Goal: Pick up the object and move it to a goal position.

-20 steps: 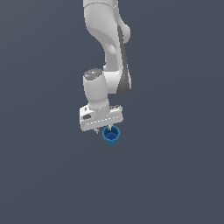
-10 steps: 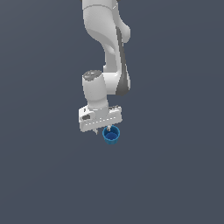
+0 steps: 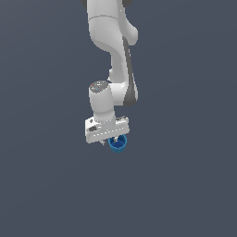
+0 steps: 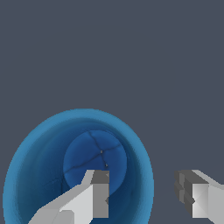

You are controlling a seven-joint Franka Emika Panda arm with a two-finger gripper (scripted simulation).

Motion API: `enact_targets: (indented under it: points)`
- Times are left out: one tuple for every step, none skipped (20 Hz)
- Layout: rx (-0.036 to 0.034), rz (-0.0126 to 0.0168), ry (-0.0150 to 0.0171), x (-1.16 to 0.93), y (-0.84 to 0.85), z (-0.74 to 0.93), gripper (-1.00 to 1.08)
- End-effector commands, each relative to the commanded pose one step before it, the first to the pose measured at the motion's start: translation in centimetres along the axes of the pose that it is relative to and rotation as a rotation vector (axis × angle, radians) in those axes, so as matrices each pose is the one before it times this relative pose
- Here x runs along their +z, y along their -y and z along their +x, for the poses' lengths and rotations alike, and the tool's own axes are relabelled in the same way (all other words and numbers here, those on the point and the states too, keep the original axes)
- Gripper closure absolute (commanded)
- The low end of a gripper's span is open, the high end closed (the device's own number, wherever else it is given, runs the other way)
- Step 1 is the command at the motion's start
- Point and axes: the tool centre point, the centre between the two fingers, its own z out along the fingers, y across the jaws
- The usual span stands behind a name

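Arm [image 3: 113,51]: we see 1 white Panda reaching straight down from the top of the exterior view, wrist vertical, which suits a grasp from above.

Floor [image 3: 46,185]: a plain dark grey surface with no edges or corners in view, so we place things only relative to each other; no goal marker shows.

Gripper [image 4: 142,192]: its 2 fingers stand apart, with a clear gap between them.

Fingers [image 4: 98,192]: 1 hangs over the cup's hollow and the other outside the wall, so we judge they straddle the rim to pinch 1 wall.

Cup [image 3: 117,143]: small, bright blue, upright, mouth up, directly beneath the gripper; we cannot tell whether it is touched yet.
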Motion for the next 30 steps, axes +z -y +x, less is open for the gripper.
enact_targets:
  points:
    - [-0.00013, -0.00066, -0.00110, 0.142, -0.027, 0.030, 1.08]
    - [0.00000, 0.00000, 0.00000, 0.000, 0.000, 0.000, 1.08]
    - [0.00000, 0.00000, 0.00000, 0.000, 0.000, 0.000, 1.08]
    - [0.00000, 0.00000, 0.00000, 0.000, 0.000, 0.000, 1.08]
    - [0.00000, 0.00000, 0.00000, 0.000, 0.000, 0.000, 1.08]
    - [0.00000, 0.00000, 0.00000, 0.000, 0.000, 0.000, 1.08]
    - [0.00000, 0.00000, 0.00000, 0.000, 0.000, 0.000, 1.08]
    - [0.00000, 0.00000, 0.00000, 0.000, 0.000, 0.000, 1.08]
    - [0.00000, 0.00000, 0.00000, 0.000, 0.000, 0.000, 1.08]
    - [0.00000, 0.00000, 0.00000, 0.000, 0.000, 0.000, 1.08]
    - [0.00000, 0.00000, 0.00000, -0.016, 0.008, 0.002, 1.08]
    - [0.00000, 0.00000, 0.00000, -0.016, 0.027, 0.021, 1.08]
    - [0.00000, 0.00000, 0.00000, -0.049, 0.082, 0.064, 1.08]
    - [0.00000, 0.00000, 0.00000, -0.081, 0.136, 0.106, 1.08]
    - [-0.00020, -0.00008, -0.00044, -0.141, 0.202, 0.158, 1.08]
    - [0.00000, 0.00000, 0.00000, -0.146, 0.245, 0.192, 1.08]
    - [0.00000, 0.00000, 0.00000, -0.179, 0.300, 0.235, 1.08]
    - [0.00000, 0.00000, 0.00000, -0.211, 0.354, 0.278, 1.08]
    - [0.00000, 0.00000, 0.00000, -0.244, 0.409, 0.321, 1.08]
    - [0.00038, 0.00011, -0.00029, -0.292, 0.440, 0.358, 1.08]
    - [0.00000, 0.00000, 0.00000, -0.309, 0.515, 0.406, 1.08]
    - [0.00000, 0.00000, 0.00000, -0.341, 0.567, 0.448, 1.08]
    - [0.00000, 0.00000, 0.00000, -0.373, 0.619, 0.490, 1.08]
    - [0.00050, -0.00005, -0.00048, -0.436, 0.638, 0.526, 1.08]
    - [0.00000, 0.00000, 0.00000, -0.437, 0.721, 0.574, 1.08]
    - [0.00000, 0.00000, 0.00000, -0.468, 0.771, 0.616, 1.08]
    - [0.00000, 0.00000, 0.00000, -0.493, 0.809, 0.649, 1.08]
    - [0.00030, -0.00034, -0.00018, -0.527, 0.814, 0.668, 1.08]
    - [0.00000, 0.00000, 0.00000, -0.522, 0.853, 0.689, 1.08]
    - [0.00000, 0.00000, 0.00000, -0.531, 0.864, 0.701, 1.08]
